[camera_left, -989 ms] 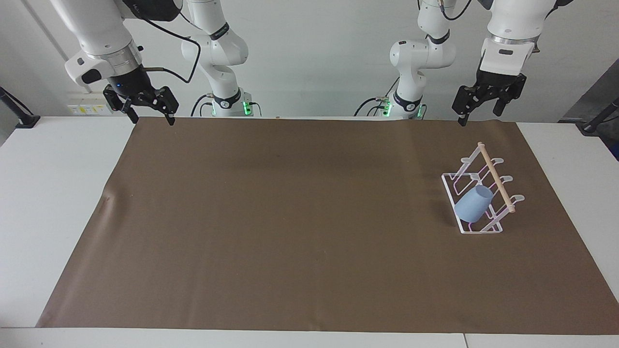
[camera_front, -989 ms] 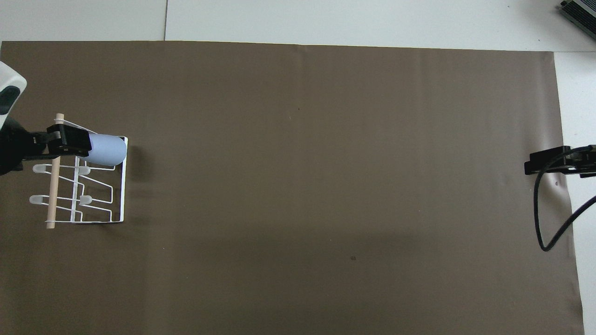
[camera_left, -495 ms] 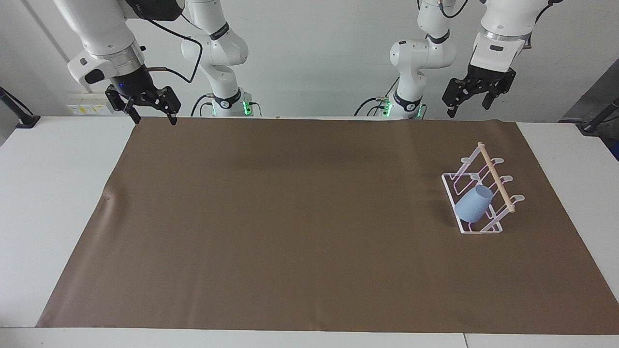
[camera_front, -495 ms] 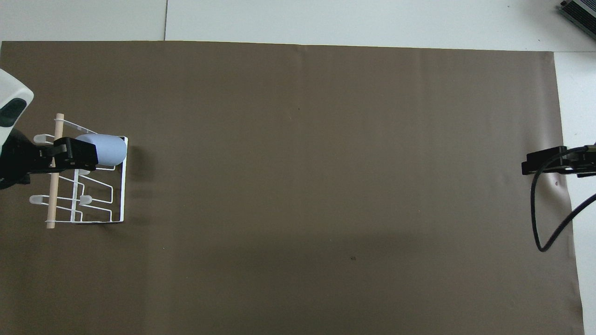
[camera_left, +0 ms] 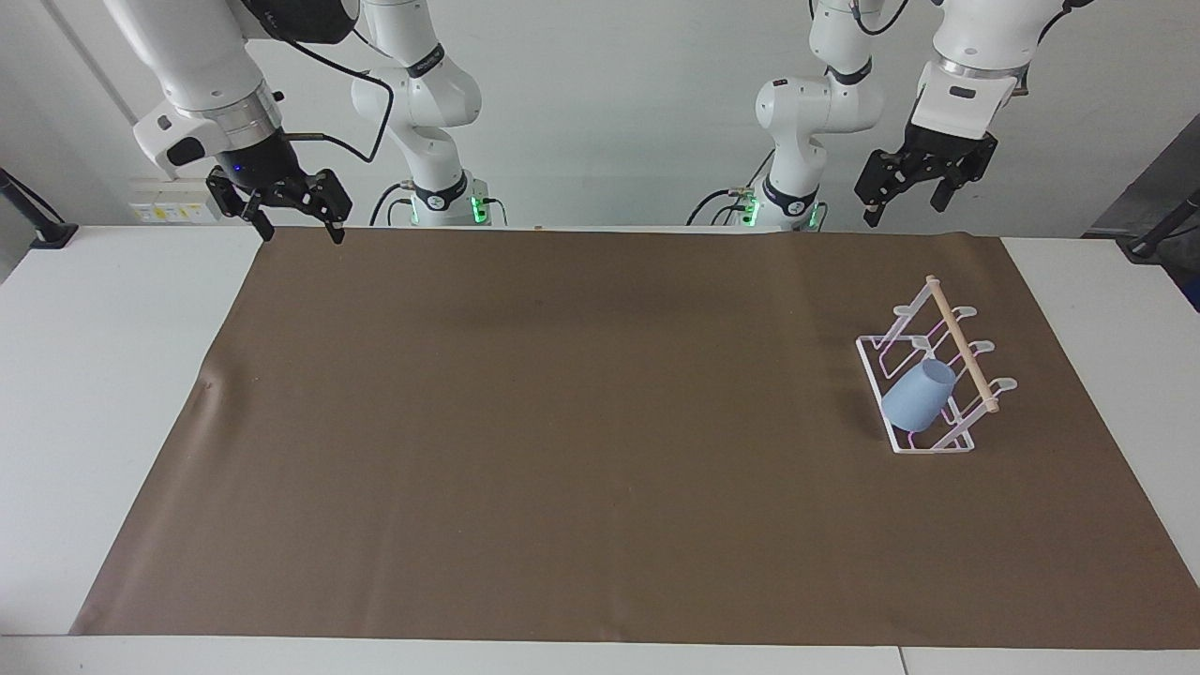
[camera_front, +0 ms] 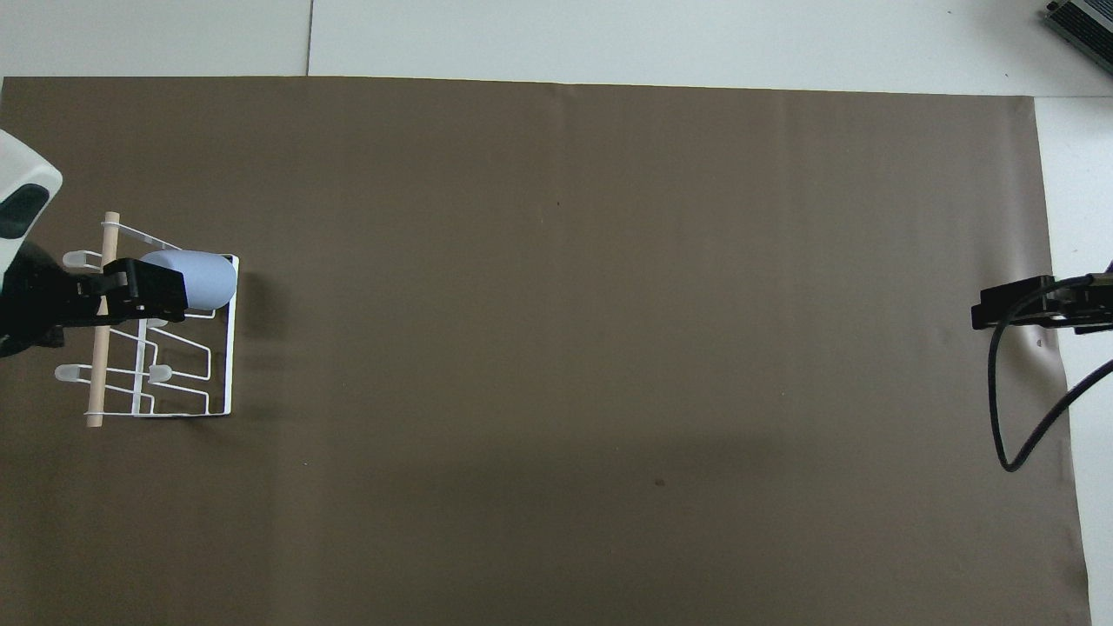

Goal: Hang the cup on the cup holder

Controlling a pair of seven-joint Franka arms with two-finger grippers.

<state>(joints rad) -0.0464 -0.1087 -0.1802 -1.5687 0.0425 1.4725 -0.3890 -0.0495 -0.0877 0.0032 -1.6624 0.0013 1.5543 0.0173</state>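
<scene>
The light-blue cup (camera_left: 919,396) sits upside down and tilted on a prong of the white wire cup holder (camera_left: 873,367), toward the left arm's end of the table. The cup also shows in the overhead view (camera_front: 207,279), on the holder (camera_front: 229,365). The wooden rod (camera_left: 957,339) runs along the holder's top. My left gripper (camera_left: 902,202) is open and empty, raised high over the holder. In the overhead view it (camera_front: 139,291) covers part of the cup. My right gripper (camera_left: 300,228) is open and empty, and the right arm waits over the mat's edge (camera_front: 1013,307).
A brown mat (camera_left: 562,422) covers most of the white table (camera_left: 103,375). A black cable (camera_front: 1000,409) hangs from the right arm over the mat's edge. A small crease marks the mat (camera_left: 208,382) at the right arm's end.
My left gripper has drawn back slightly toward the robots, still high over the holder. The cup stays on the holder. The right gripper has barely moved.
</scene>
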